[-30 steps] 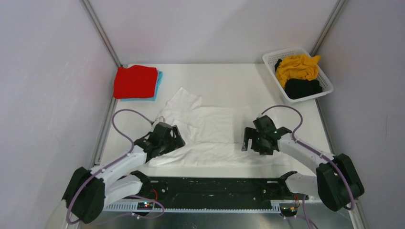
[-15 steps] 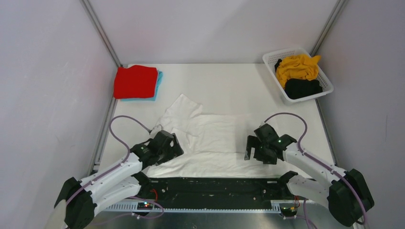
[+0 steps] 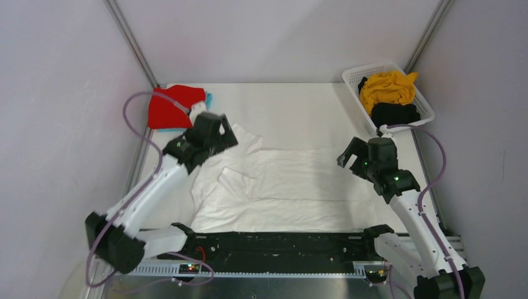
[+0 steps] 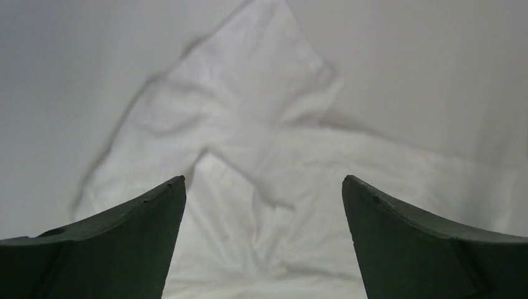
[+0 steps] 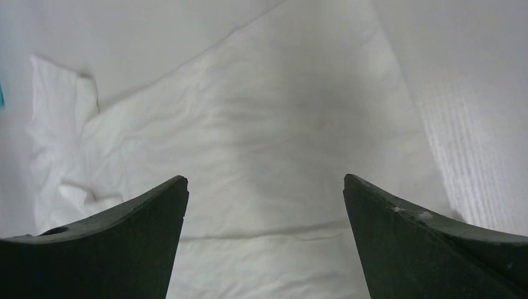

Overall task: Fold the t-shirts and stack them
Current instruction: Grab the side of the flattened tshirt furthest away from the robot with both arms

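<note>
White t-shirt lies under gaping left pincer and right pincer.

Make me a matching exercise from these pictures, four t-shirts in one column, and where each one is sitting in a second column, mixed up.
Things:
1. white t-shirt
2. red t-shirt
3. mustard yellow t-shirt
4. black t-shirt

Places:
A. far end of the basket
B. spread out in the middle, wrinkled, outside the basket
C. near end of the basket
D. far left corner, on top of the light blue t-shirt

Pairs: 1-B, 2-D, 3-A, 4-C
</note>
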